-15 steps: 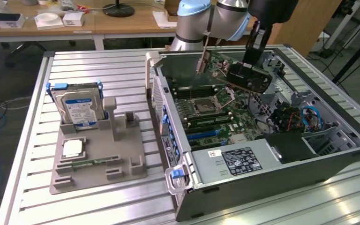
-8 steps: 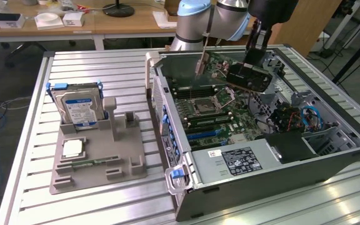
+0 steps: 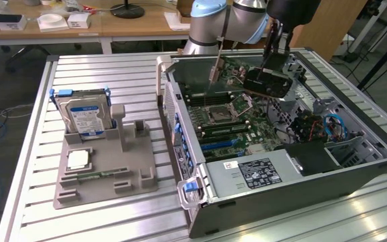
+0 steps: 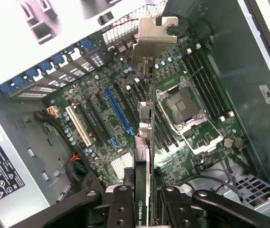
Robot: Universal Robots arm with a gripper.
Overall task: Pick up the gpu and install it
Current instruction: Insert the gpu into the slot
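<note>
Inspection of the work cell, as observed.

1. The pincer [image 3: 275,59] stood partly closed, its two fingers [image 4: 121,205] clamped on either flat face of the gpu [image 3: 268,83]. The grip was on the card's end opposite the bracket.
2. The gpu [image 4: 143,142] was carried edge-down over the open computer case [image 3: 281,201], raised above the motherboard [image 3: 229,123] and not seated in any slot. Its pale metal bracket [image 4: 152,33] pointed towards the perforated rear wall of the case.
3. In the wrist view the card's lower edge ran between the long blue slot [image 4: 118,112] and the processor socket [image 4: 182,102], at a clear angle to the slot. Whether it was meant for a particular slot could not be told.
4. The case lay on its side on the slatted metal tabletop [image 3: 99,70] with its side panel off. The power supply [image 3: 254,174] sat at the end of the case nearest the camera.
5. On the exterior view's left, well apart from the case, a grey holder [image 3: 106,186] rested on the tabletop. A hard drive [image 3: 86,118] with a blue label stood upright in it, and a narrow memory stick [image 3: 99,175] lay flat near its front.
</note>
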